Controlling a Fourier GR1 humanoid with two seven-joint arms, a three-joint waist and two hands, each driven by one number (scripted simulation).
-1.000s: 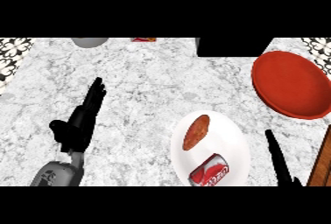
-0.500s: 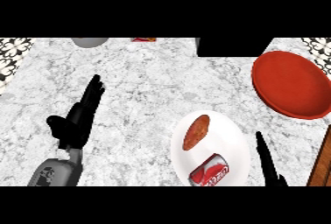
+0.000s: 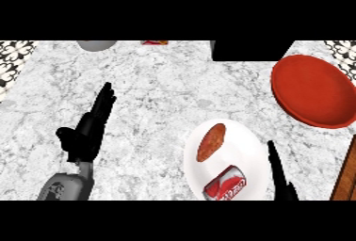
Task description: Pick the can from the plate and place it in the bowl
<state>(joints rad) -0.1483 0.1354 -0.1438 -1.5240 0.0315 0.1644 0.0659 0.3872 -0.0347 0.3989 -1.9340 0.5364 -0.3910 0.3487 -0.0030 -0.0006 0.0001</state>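
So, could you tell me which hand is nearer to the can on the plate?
Right. The right hand stands just beside the can, at the plate's right edge; the left hand rests open far across the counter.

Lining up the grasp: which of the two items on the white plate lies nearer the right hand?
The red can, at the plate's near end, close to the right hand; the brown food lies farther up.

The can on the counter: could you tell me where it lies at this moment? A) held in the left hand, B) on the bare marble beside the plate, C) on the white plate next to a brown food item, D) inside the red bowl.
C: the can lies on its side on the white plate, just below the brown food item, with neither hand touching it.
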